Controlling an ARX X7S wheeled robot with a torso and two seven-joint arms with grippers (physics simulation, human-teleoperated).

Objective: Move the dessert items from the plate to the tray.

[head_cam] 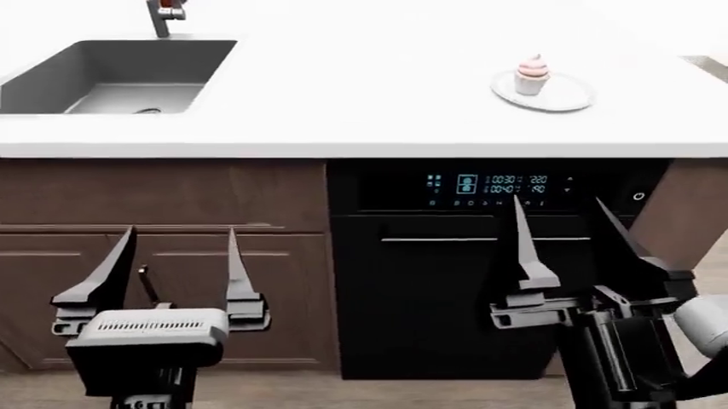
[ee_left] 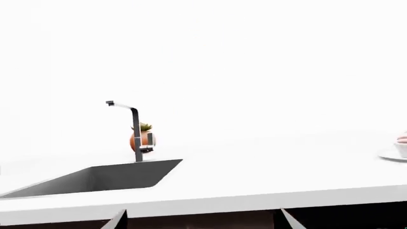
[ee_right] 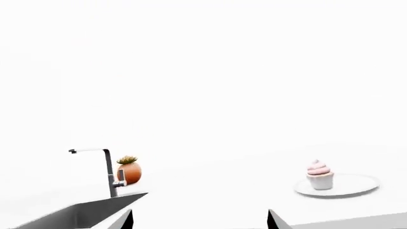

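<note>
On the white tabletop (head_cam: 376, 94), a pink-swirl cupcake (head_cam: 531, 75) in a pale wrapper stands on the plate (head_cam: 563, 95), while the left hand (head_cam: 176, 256) and right hand (head_cam: 569, 226) hang with fingers apart.

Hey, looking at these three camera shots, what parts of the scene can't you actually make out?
- Tray: in no view, apart perhaps from a sliver at the head view's right edge.
- Second dessert: only the cupcake shows on the plate.
- Plate's border pattern: too small and washed out, all views.
- Left wrist view: the frame edge cuts off the plate.
- Plant pot: partly behind the faucet; cropped in the head view.
</note>
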